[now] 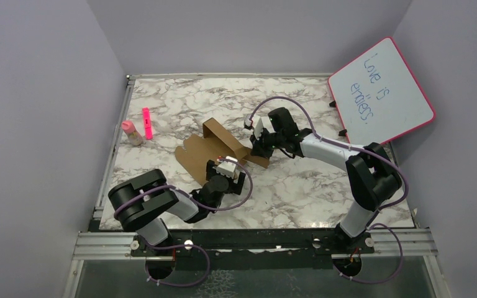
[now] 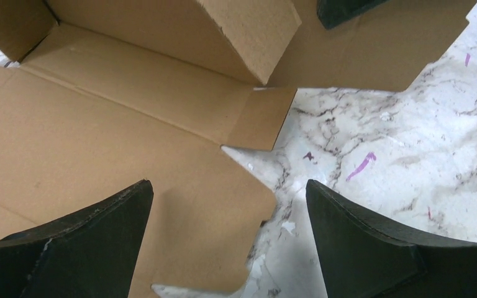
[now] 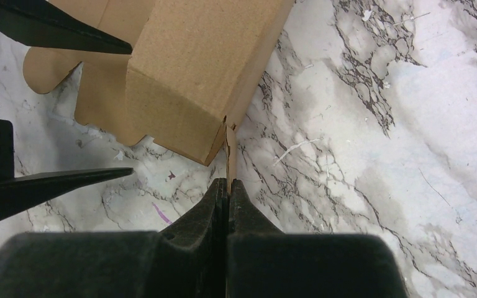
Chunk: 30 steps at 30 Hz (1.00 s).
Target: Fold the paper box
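The left pincer (image 2: pixel 228 186) stands spread wide over the near, flat panel of the paper box (image 1: pixel 206 148) and grips nothing. The box lies in the middle of the bench (image 1: pixel 323 186) as a brown die-cut cardboard sheet, only partly formed. One section is raised and creased into a corner, while the tabbed panels on the left lie flat. The right pincer (image 3: pixel 227 186) is closed on a thin flap at that corner's right edge. I judge the folding to be at an early stage, with most walls and the tabs not yet done.
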Each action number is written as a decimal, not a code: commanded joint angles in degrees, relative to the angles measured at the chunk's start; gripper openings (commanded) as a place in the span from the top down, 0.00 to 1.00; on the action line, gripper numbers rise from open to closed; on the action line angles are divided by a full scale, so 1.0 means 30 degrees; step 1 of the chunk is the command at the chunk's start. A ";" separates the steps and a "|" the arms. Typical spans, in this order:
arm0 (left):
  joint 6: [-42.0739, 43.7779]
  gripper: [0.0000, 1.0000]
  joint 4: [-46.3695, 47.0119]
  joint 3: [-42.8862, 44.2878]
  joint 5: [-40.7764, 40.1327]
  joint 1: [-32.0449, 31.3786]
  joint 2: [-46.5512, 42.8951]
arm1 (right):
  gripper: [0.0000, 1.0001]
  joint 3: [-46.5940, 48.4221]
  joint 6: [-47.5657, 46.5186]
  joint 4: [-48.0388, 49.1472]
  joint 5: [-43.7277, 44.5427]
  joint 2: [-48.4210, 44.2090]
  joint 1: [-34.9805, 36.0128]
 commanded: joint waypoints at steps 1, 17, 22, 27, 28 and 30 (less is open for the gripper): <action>0.0256 0.07 0.2230 0.0920 0.0840 0.0802 0.1127 | 0.98 0.0317 0.0072 -0.0555 0.0029 -0.0572 0.0145; -0.0626 0.18 0.3174 0.0953 0.2798 0.3212 0.1413 | 0.98 0.0389 -0.0061 -0.0672 -0.0019 -0.0408 0.0145; -0.1567 0.19 0.3154 0.0875 0.3297 0.4100 0.1550 | 0.97 0.0427 -0.0022 -0.0688 -0.0103 -0.0280 0.0160; -0.2447 0.21 0.3153 0.0879 0.4000 0.4909 0.2117 | 0.97 0.0577 0.0171 -0.0956 0.0093 -0.0278 0.0240; -0.2668 0.21 0.3173 0.0831 0.4263 0.5009 0.2216 | 0.97 0.0606 0.0226 -0.0967 0.0196 -0.0363 0.0245; -0.3080 0.21 0.3202 0.0792 0.4691 0.5157 0.2358 | 0.97 0.0643 0.0440 -0.1011 0.0480 -0.0485 0.0278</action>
